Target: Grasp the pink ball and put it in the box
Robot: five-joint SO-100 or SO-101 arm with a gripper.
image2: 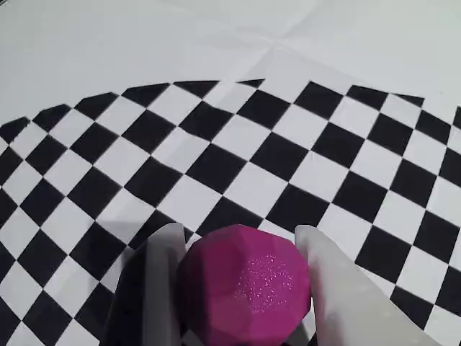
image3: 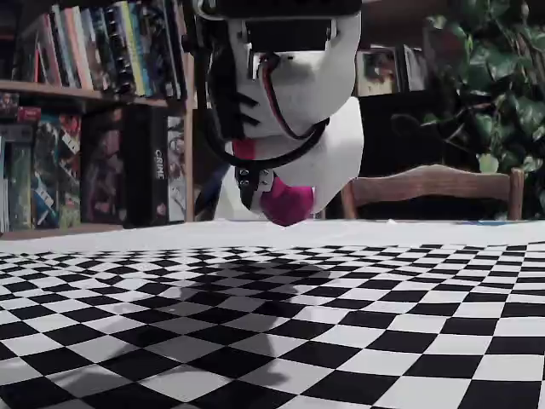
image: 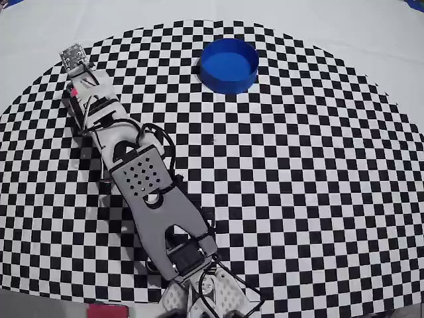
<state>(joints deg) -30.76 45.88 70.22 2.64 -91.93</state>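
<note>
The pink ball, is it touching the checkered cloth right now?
Apart. The fixed view shows the pink ball held in the gripper, with white table showing under it, clear of the checkered cloth.

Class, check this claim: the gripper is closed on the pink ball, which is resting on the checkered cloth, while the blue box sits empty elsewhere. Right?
One error: the pink ball is not resting on the checkered cloth. The fixed view shows it lifted clear above it, held in the gripper. The rest stands: the blue box is empty in the overhead view.
</note>
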